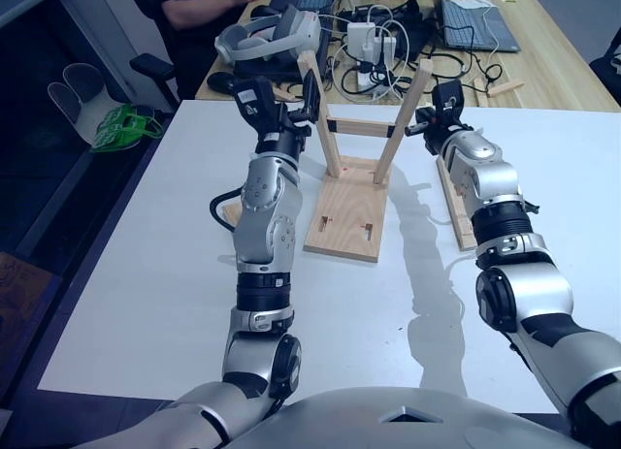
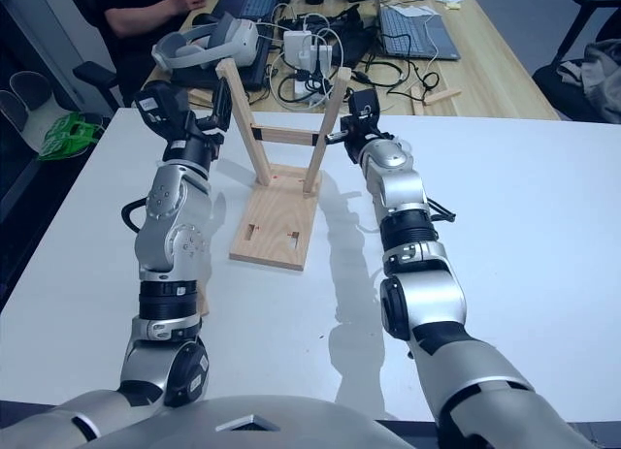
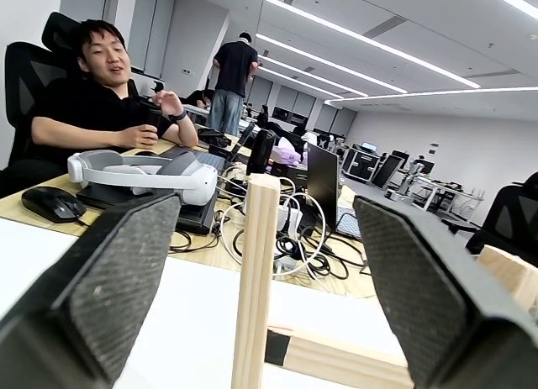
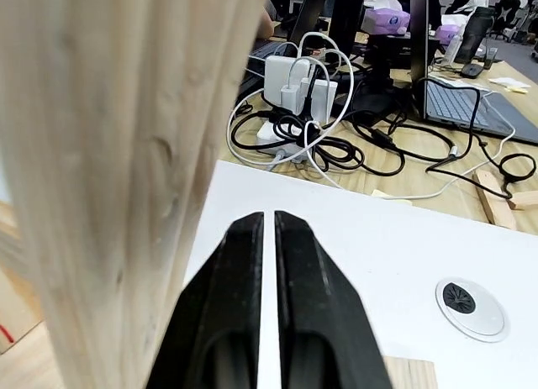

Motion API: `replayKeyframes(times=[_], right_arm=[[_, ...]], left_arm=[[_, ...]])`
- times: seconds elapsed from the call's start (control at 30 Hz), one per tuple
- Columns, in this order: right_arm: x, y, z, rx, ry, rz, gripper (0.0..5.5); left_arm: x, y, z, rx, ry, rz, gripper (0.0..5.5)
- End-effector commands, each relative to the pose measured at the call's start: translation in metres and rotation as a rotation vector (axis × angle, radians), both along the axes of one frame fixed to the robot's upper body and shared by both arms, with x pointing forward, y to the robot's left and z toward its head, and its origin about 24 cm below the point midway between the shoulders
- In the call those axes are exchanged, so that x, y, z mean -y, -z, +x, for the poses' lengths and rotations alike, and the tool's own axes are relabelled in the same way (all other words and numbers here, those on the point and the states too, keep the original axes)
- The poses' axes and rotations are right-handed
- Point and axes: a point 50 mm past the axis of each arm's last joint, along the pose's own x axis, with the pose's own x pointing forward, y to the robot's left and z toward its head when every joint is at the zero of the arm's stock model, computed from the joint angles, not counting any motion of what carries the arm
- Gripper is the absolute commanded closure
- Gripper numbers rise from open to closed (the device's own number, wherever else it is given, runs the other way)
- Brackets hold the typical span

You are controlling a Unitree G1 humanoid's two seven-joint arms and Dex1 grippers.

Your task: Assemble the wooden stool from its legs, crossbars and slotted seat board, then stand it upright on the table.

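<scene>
Leg-fitting step: two legs [image 1: 327, 129] stand in the seat board [image 1: 342, 226]. Left gripper [image 1: 309, 93] open just short of one, right gripper [image 4: 269, 238] closed, empty. Likely next: fetch the spare wooden piece [image 1: 453, 205].

The seat board [image 1: 344, 216] is laid flat at mid-frame on the table [image 1: 146, 255]. On its far end the left leg [image 1: 322, 119] and right leg [image 1: 403, 119] are stood, joined by a crossbar [image 1: 359, 127]. The left gripper [image 1: 286, 98] is placed just short of the left leg's top, and the right gripper [image 1: 419, 129] just right of the right leg. A loose bar [image 1: 464, 234] lies right of the board. A desk [image 1: 543, 61] is set behind, along the top edge.
</scene>
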Motion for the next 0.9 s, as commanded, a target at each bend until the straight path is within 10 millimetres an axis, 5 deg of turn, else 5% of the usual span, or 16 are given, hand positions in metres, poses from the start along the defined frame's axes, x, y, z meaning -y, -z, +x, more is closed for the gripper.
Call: replayKeyframes(times=[0.03,0.23,0.33,0.53,0.73,0.9], right_arm=[[0.053,0.016,-0.046,-0.015,0.174,-0.013,5.25],[0.126,0.033,-0.157,-0.045,0.341,-0.101,4.09],[0.151,0.037,-0.187,-0.12,0.269,-0.096,3.72],[0.161,0.047,-0.2,-0.278,0.325,0.006,2.78],[0.14,0.062,-0.189,-0.46,0.359,0.163,2.78],[0.115,0.061,-0.174,-0.467,0.305,0.107,2.45]], left_arm=[[-0.01,0.003,-0.003,-0.006,-0.043,0.002,1.71],[-0.015,0.009,-0.008,-0.017,-0.073,-0.003,1.71],[-0.018,0.012,-0.011,-0.025,-0.078,0.007,1.71],[-0.024,0.01,-0.01,-0.017,-0.095,0.013,1.71],[-0.025,0.009,-0.009,-0.017,-0.092,0.022,1.71],[-0.022,0.007,-0.007,-0.014,-0.078,0.02,1.71]])
